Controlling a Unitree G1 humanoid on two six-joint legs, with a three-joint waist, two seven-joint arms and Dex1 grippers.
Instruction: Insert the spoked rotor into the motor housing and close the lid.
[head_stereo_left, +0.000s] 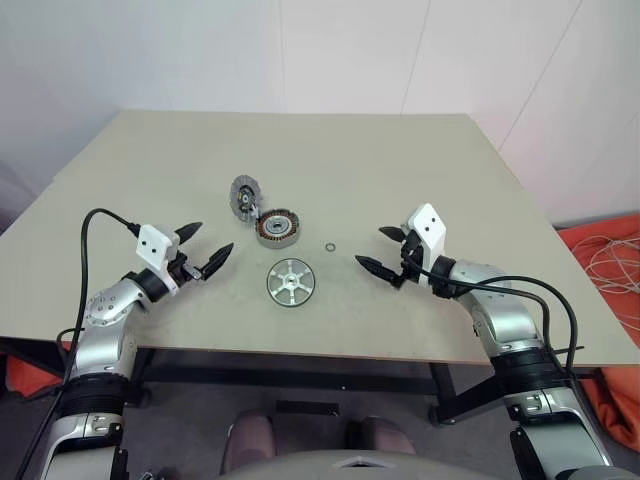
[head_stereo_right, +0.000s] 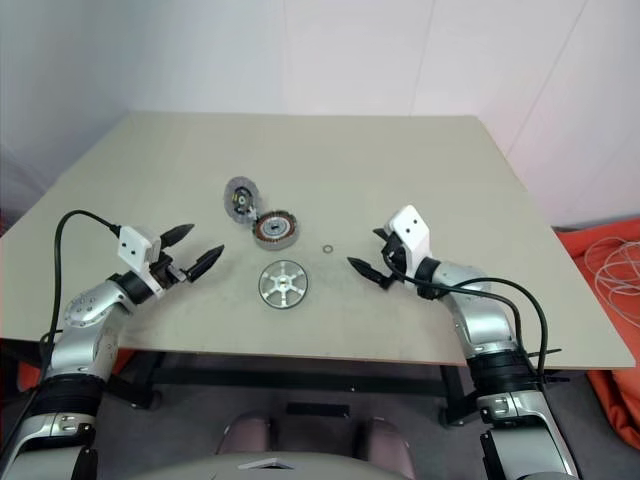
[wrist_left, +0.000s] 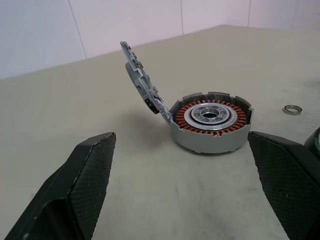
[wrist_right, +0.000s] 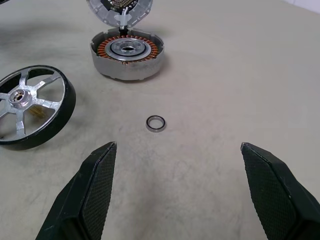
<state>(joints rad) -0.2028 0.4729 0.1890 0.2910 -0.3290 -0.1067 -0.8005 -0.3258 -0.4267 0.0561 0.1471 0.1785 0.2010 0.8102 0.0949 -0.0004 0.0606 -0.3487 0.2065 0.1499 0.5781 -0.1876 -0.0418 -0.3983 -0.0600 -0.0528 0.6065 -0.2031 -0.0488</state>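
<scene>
The spoked rotor (head_stereo_left: 289, 281) lies flat on the table, a shiny silver disc with six spokes and a dark rim (wrist_right: 30, 107). Just beyond it stands the motor housing (head_stereo_left: 277, 227), a squat ring with copper windings (wrist_left: 212, 121). The lid (head_stereo_left: 245, 195) is a grey disc with a dark centre, tilted up on edge against the housing's far left side (wrist_left: 142, 80). My left gripper (head_stereo_left: 205, 248) hovers open to the left of the parts. Right of them, my right gripper (head_stereo_left: 381, 249) is also open and empty. Both point inward.
A tiny loose metal ring (head_stereo_left: 329, 245) lies on the table (head_stereo_left: 480, 200) between the housing and my right gripper. An orange object with white cable (head_stereo_left: 610, 270) sits on the floor past the table's right edge.
</scene>
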